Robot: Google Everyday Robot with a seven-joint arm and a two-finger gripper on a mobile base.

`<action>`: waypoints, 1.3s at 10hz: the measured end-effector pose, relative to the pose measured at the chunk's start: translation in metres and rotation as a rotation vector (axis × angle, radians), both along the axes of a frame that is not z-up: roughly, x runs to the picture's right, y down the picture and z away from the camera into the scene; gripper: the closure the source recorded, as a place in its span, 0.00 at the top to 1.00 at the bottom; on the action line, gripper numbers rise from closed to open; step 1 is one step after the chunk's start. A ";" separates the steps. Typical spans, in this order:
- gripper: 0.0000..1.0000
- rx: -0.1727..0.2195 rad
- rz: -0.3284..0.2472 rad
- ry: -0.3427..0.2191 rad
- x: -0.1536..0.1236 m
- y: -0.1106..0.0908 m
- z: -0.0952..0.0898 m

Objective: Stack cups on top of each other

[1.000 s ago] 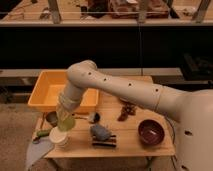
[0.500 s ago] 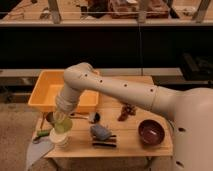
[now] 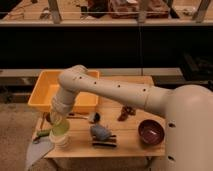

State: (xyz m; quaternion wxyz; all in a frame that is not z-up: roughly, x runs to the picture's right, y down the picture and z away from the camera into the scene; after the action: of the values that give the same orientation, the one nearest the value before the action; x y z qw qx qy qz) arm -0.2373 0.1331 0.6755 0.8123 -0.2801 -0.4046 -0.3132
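The pale green cup [image 3: 60,128] sits in or just above the cream-white cup [image 3: 61,141] at the front left of the wooden table [image 3: 125,146]. My gripper [image 3: 58,121] hangs from the white arm at a slant down onto the green cup, at its rim. A small dark round thing [image 3: 93,118] by the tub's front may be the dark grey cup; I cannot be sure.
A big yellow tub [image 3: 46,93] stands at the back left. A dark maroon bowl [image 3: 151,133] stands at the front right. A blue-grey lump [image 3: 99,132] lies on a dark brush [image 3: 104,144], with a brown item [image 3: 126,113] behind it. A green-handled tool [image 3: 43,133] lies at the left edge.
The arm's upper part has swung a little to the left and lower. The gripper stays at the green cup over the cream-white cup.
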 end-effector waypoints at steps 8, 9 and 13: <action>0.80 0.031 0.019 0.026 0.013 -0.007 -0.004; 0.80 0.031 0.019 0.027 0.013 -0.007 -0.004; 0.80 0.035 0.016 0.027 0.012 -0.007 -0.004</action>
State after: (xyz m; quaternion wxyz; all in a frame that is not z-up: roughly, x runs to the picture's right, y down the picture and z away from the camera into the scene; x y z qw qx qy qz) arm -0.2250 0.1265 0.6712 0.8248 -0.2669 -0.3904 -0.3100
